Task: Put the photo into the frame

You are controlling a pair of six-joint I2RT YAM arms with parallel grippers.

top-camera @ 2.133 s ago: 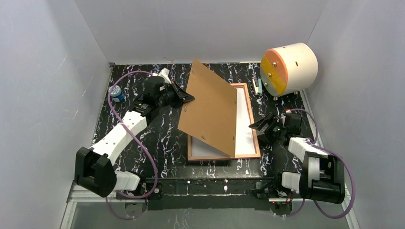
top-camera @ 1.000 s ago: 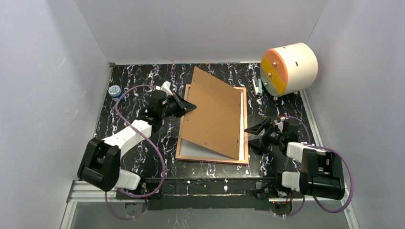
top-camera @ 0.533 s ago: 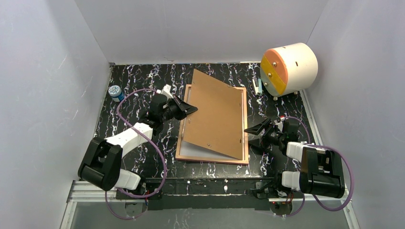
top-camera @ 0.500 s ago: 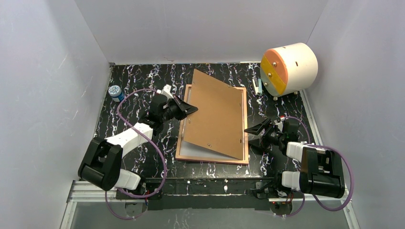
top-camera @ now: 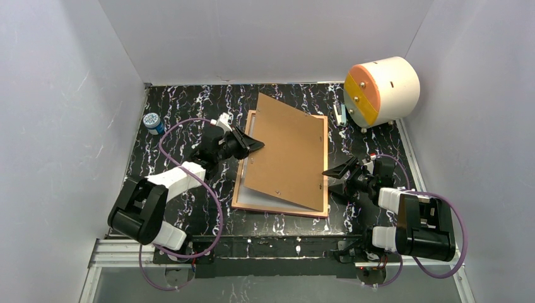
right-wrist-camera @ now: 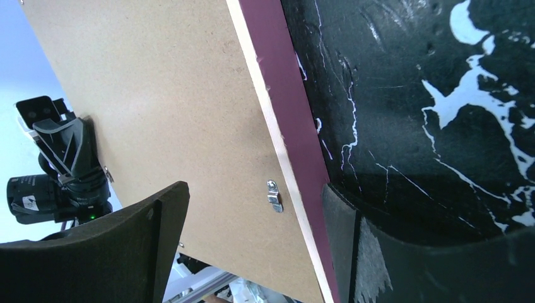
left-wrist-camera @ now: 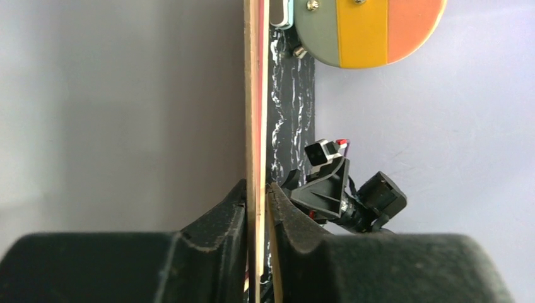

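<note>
while left pincer (top-camera: 257,145) is pinching left edge of backing board (top-camera: 287,154) tilted and skewed over frame (top-camera: 277,211), its long axis running front-to-back, right pincer (top-camera: 332,180) is hovering open just beside frame's right edge.

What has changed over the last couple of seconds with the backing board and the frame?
The backing board dropped from a steep tilt to a gentler one, skewed, over the frame, which slid left. The left end effector followed it down, still closed on the board's left edge. The right end effector moved left to the frame's right edge, still open. The round drum stayed put.
</note>
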